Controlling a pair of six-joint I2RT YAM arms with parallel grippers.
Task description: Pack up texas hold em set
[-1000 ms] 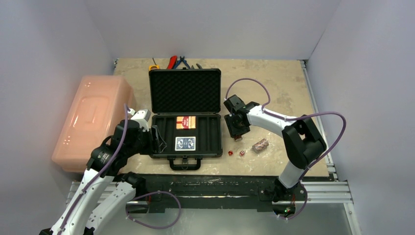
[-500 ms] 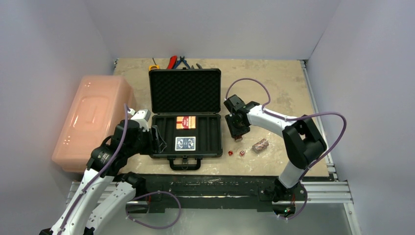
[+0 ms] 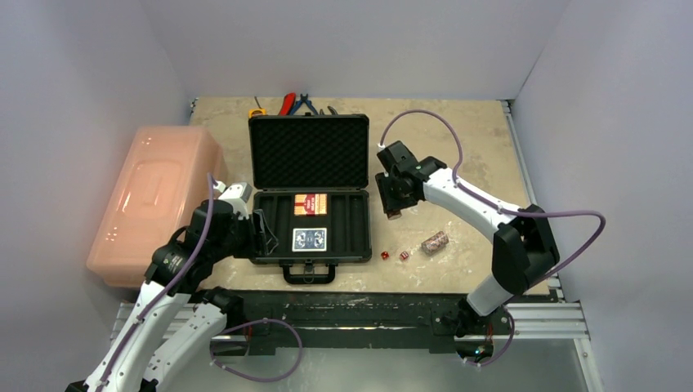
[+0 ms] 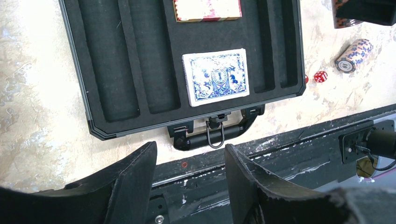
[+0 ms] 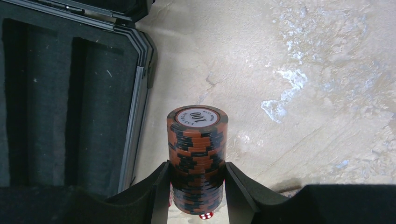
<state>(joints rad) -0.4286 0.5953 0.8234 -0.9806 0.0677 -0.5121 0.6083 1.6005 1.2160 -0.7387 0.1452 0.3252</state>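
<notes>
The black case (image 3: 309,188) lies open, its lid up, with a red deck (image 3: 310,203) and a blue deck (image 3: 310,239) in its foam tray. My right gripper (image 3: 391,204) is shut on a reddish chip roll (image 5: 197,154), held above the table just right of the case's right edge (image 5: 135,102). A second chip roll (image 3: 435,242) and two red dice (image 3: 393,256) lie on the table right of the case. My left gripper (image 4: 189,163) is open and empty, near the case's left front corner; the handle (image 4: 215,135) shows between its fingers.
A large pink bin (image 3: 155,200) stands at the left edge. Pliers and a yellow tape measure (image 3: 286,104) lie behind the case lid. The black rail (image 3: 351,306) runs along the table's near edge.
My right gripper has lifted and moved toward the back with the chip roll, away from the dice. The left arm has not moved.
</notes>
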